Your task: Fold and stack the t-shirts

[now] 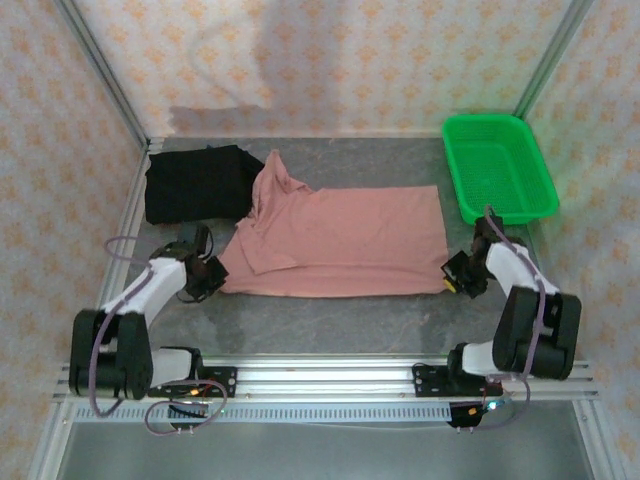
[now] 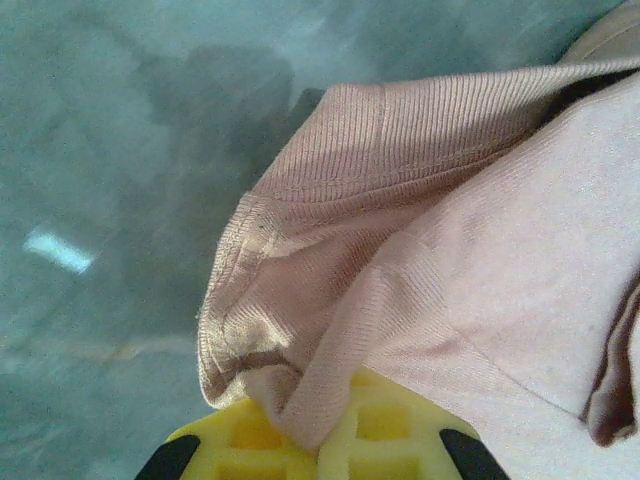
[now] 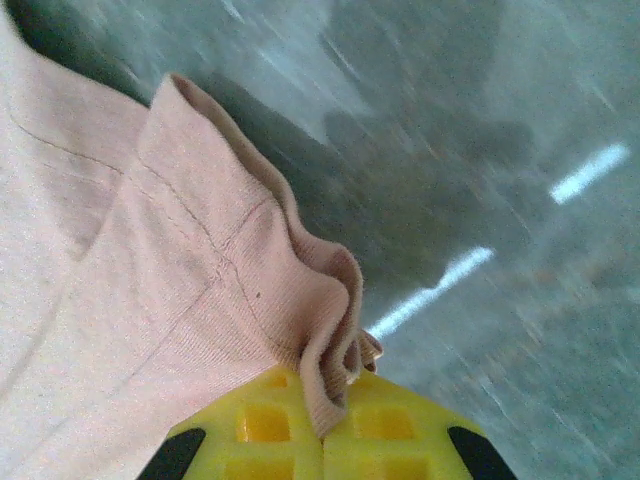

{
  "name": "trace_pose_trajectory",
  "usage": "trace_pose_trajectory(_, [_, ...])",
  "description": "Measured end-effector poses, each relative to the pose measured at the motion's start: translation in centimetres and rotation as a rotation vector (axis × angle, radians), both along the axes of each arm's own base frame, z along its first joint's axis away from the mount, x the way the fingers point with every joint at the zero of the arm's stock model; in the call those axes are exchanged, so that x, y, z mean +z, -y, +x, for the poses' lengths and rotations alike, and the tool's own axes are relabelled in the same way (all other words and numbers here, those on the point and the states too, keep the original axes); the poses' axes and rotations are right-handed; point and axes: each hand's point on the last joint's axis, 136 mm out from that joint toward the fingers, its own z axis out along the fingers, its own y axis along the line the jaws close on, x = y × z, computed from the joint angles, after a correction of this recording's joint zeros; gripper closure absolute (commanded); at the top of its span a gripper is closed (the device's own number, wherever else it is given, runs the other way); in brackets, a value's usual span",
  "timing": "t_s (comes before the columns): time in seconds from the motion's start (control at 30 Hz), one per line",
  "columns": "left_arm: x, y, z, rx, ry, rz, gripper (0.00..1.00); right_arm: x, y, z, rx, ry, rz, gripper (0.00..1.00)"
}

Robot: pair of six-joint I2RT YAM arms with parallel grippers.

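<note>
The salmon-pink t-shirt [image 1: 340, 240] lies spread across the middle of the grey table, with its upper part folded over near the left. My left gripper [image 1: 215, 278] is at the shirt's near-left corner and is shut on a bunched fold of the pink cloth [image 2: 480, 280], pinched between the yellow pads [image 2: 240, 440]. At the near-right corner, my right gripper [image 1: 450, 280] is shut on a hemmed edge of the same shirt [image 3: 100, 300], which is gathered between its yellow pads [image 3: 400, 435]. The black t-shirt [image 1: 195, 185] lies folded at the back left, partly under the pink one.
A green mesh basket [image 1: 497, 165] stands at the back right, just beyond the right arm. Metal frame posts and patterned walls close in the table on three sides. Bare grey tabletop [image 1: 330, 315] runs between the shirt and the arm bases.
</note>
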Motion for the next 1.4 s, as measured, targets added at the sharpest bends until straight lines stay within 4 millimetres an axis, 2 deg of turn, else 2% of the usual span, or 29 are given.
trace_pose_trajectory(0.07, [0.0, 0.1, -2.3, 0.021, 0.000, -0.001, 1.00, 0.5, -0.4, -1.3, 0.003, -0.011, -0.013, 0.92])
trace_pose_trajectory(0.17, [0.1, 0.4, -4.5, 0.065, -0.002, -0.018, 0.98, 1.1, -0.7, -2.1, -0.003, -0.020, -0.025, 0.90])
trace_pose_trajectory(0.2, [0.2, 0.4, -4.8, 0.083, -0.004, -0.023, 0.87, 1.0, -0.7, -2.3, -0.010, -0.032, -0.026, 0.86])
trace_pose_trajectory(0.27, [0.2, 0.4, -5.5, 0.117, -0.017, -0.031, 0.66, 1.0, -0.7, -2.8, -0.021, -0.053, -0.030, 0.61])
trace_pose_trajectory(0.4, [0.6, 0.2, -6.7, 0.151, -0.067, -0.023, 0.41, 1.1, -0.7, -3.2, -0.041, -0.068, -0.033, 0.45])
trace_pose_trajectory(0.5, [3.4, 0.2, -6.2, 0.155, -0.023, -0.015, 0.34, 2.2, -1.0, -2.9, -0.036, -0.036, -0.017, 0.30])
trace_pose_trajectory(0.6, [7.7, 0.7, -4.2, 0.132, 0.097, -0.024, 0.32, 5.1, -1.8, -1.6, -0.004, 0.080, 0.018, 0.18])
trace_pose_trajectory(0.67, [9.9, 1.9, -2.8, 0.093, 0.157, -0.046, 0.32, 7.2, -3.0, -0.7, 0.051, 0.177, 0.048, 0.15])
trace_pose_trajectory(0.73, [10.5, 3.8, -1.8, 0.046, 0.172, -0.087, 0.33, 8.8, -4.5, -0.3, 0.116, 0.246, 0.078, 0.14])
trace_pose_trajectory(0.8, [9.7, 5.8, -1.0, 0.007, 0.146, -0.125, 0.37, 9.4, -5.9, -0.3, 0.177, 0.276, 0.108, 0.13])
trace_pose_trajectory(0.9, [7.1, 7.7, -0.3, -0.015, 0.071, -0.157, 0.41, 9.5, -7.7, -0.5, 0.250, 0.284, 0.149, 0.11])
trace_pose_trajectory(0.97, [5.2, 8.1, -0.4, 0.003, 0.028, -0.167, 0.44, 9.6, -8.7, -0.5, 0.290, 0.291, 0.164, 0.10])
trace_pose_trajectory(1.07, [3.6, 8.4, -0.3, 0.024, -0.008, -0.181, 0.47, 9.9, -10.0, -0.5, 0.343, 0.310, 0.178, 0.09])
trace_pose_trajectory(1.4, [0.4, 9.2, 1.3, 0.056, -0.046, -0.193, 0.56, 10.3, -12.0, 0.1, 0.423, 0.354, 0.201, 0.07])
